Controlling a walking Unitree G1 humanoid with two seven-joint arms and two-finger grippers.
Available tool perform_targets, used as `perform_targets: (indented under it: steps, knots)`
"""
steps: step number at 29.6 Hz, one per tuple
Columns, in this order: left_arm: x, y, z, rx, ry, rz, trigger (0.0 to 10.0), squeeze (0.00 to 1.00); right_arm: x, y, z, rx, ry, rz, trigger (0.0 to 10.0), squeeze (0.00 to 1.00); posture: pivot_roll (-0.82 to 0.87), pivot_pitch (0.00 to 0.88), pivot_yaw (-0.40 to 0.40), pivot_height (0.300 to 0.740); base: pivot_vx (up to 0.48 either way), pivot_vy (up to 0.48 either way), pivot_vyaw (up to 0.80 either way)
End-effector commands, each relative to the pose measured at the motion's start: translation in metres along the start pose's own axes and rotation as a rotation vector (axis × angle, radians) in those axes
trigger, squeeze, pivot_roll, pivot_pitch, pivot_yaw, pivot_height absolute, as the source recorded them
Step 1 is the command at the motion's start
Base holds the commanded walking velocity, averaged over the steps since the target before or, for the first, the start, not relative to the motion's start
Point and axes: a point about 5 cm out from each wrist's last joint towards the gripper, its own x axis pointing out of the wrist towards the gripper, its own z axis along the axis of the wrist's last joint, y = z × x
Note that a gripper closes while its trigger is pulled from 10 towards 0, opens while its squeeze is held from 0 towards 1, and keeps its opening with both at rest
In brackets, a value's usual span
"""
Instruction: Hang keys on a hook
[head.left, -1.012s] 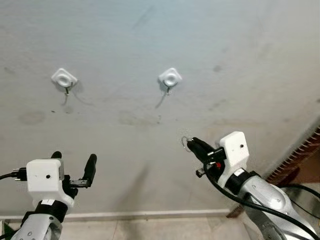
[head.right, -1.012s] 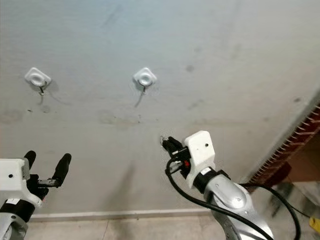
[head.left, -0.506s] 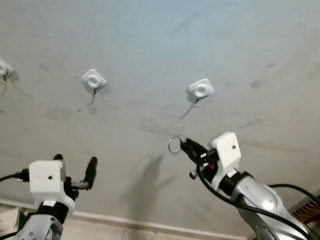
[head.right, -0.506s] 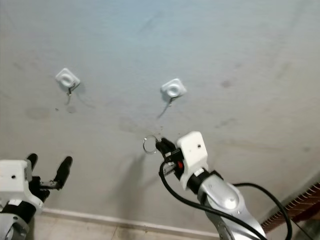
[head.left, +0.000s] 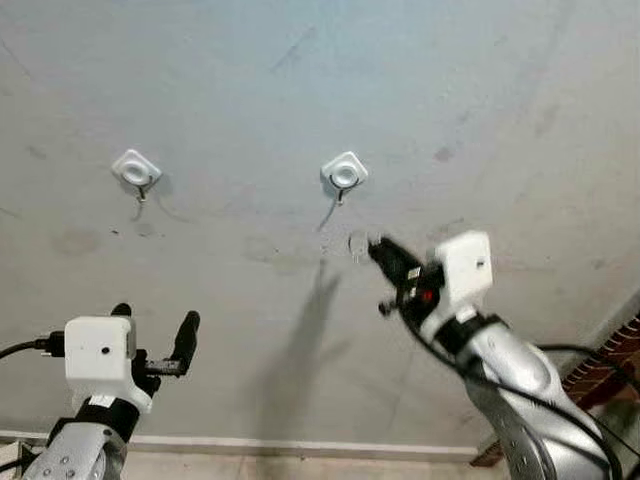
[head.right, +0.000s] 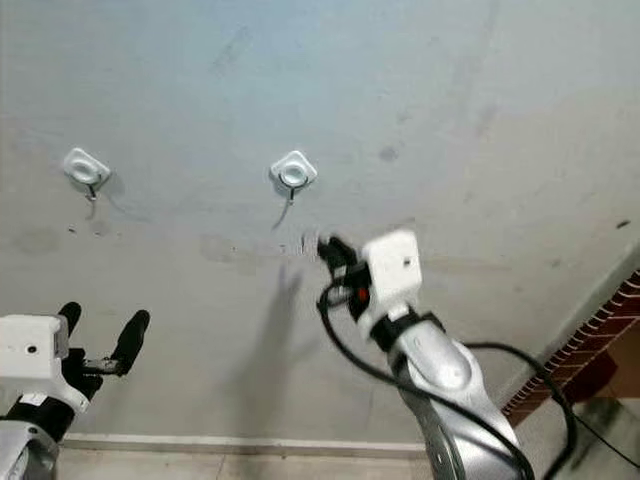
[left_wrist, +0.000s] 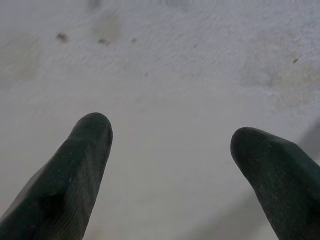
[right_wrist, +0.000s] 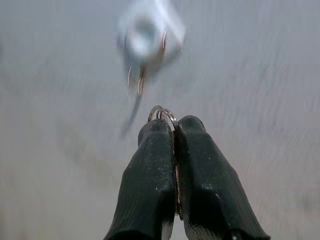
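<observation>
The key ring (right_wrist: 161, 114) sticks out from between the tips of the right gripper (head.left: 380, 249), whose two black fingers are pressed together on it, raised in front of the grey wall (head.left: 480, 110). Just above and beyond those tips sits a white wall hook (head.left: 344, 172), not touching the ring, with a second white hook (head.left: 135, 167) well off to the left. The left gripper (head.left: 155, 325) hangs low with its fingers spread wide, holding nothing.

White hooks (head.left: 344, 172) dot a grey, stained wall (head.left: 300, 80). A silver key ring (right_wrist: 162, 115) sits between black fingers (right_wrist: 150, 175) (the gripper housing (head.left: 465, 265) is white).
</observation>
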Motion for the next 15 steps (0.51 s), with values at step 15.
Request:
perform_targets:
  steps: [15]
  knots:
    - [0.0,-0.007,-0.002,0.06,0.01,-0.085,10.0,0.0,-0.002,0.008,0.003,0.042,0.041,0.219,10.0,0.0,0.17,0.0,0.035,0.74,0.0,0.0,0.0]
